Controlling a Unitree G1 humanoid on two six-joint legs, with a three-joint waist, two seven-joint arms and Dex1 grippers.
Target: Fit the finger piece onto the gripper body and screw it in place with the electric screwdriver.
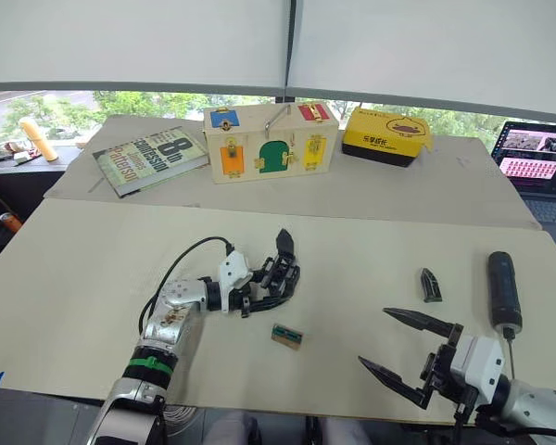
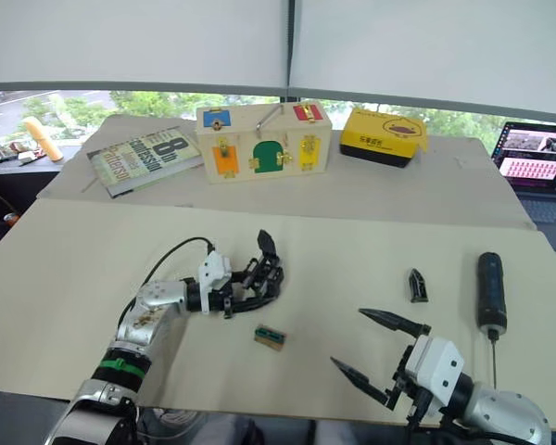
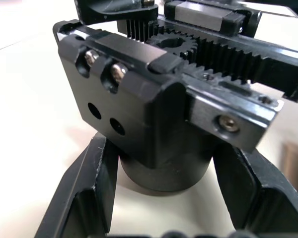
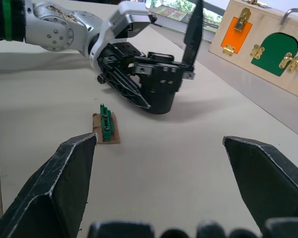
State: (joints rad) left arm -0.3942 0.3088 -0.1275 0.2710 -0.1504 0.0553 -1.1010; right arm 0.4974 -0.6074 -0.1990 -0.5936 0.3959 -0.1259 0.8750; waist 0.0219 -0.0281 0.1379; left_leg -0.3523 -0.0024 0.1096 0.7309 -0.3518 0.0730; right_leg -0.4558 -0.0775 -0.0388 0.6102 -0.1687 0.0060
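- Left gripper (image 1: 276, 281) clamps the gripper body (image 4: 161, 89) by its round base; fingers (image 3: 84, 198) sit on both sides of the base, touching it.
- Gripper body rests on the table (image 1: 93, 269), centre-left, its one pointed finger sticking up; gear and toothed racks visible on top in the left wrist view.
- Right gripper (image 1: 400, 352) hovers over the near right part of the table, jaws spread wide, nothing between them.
- Finger piece (image 1: 431, 285) lies loose on the table, right of centre, between the gripper body and the electric screwdriver (image 1: 503, 292), nearer the screwdriver, apart from both.
- Electric screwdriver lies on the table by the right edge, thin bit pointing toward the robot; just beside the right gripper, not touching.
- Small green-and-tan block (image 1: 286, 336) on the table just in front of the gripper body, apart from it.
- Back of table: book (image 1: 150, 159), wooden latch box (image 1: 269, 142), yellow box (image 1: 385, 135); laptop (image 1: 537, 162) far right.
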